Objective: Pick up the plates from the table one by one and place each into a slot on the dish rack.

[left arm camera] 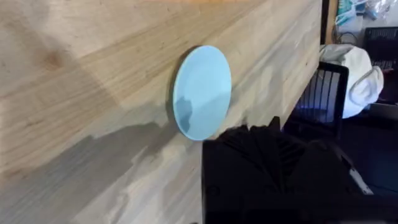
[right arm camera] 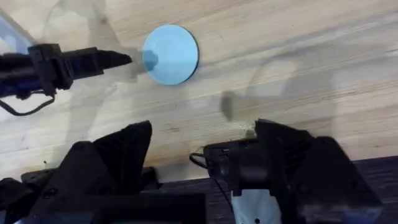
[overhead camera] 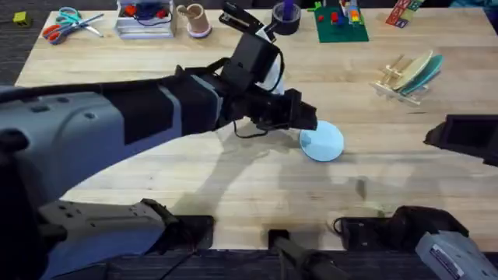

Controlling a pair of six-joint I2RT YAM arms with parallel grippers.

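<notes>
The table (overhead camera: 179, 167) fills most of the overhead frame, a light plank top, bare through its middle. The left arm reaches from the lower left across to the centre. Its gripper (overhead camera: 307, 118) sits just left of the light blue plate (overhead camera: 322, 141). The fingers appear drawn close to a narrow tip at the plate's left rim, touching or nearly so; they hold nothing. They are fully closed.

The right gripper (right arm camera: 202, 146) hangs well above the table, at the right edge of the overhead frame. Its jaws stand wide apart and empty.

The dish rack (overhead camera: 393, 82) stands at the upper right of the overhead frame, well apart from the blue plate. Two plates already lean in its slots: a pale yellow plate (overhead camera: 415, 68) and a teal plate (overhead camera: 428, 71) behind it.

The blue plate lies flat on the wood, right of centre in the overhead frame.

Assessment: the step in hand is the pickup of the blue plate. A flat plate offers no edge to pinch from above. The fingers should part enough to straddle the rim, with one finger worked under the edge, perhaps after tilting it. Grip near the rim, firmly; a thin plate may slip or pivot. Carry it upright toward a free slot, clear of the plates already racked.
</notes>
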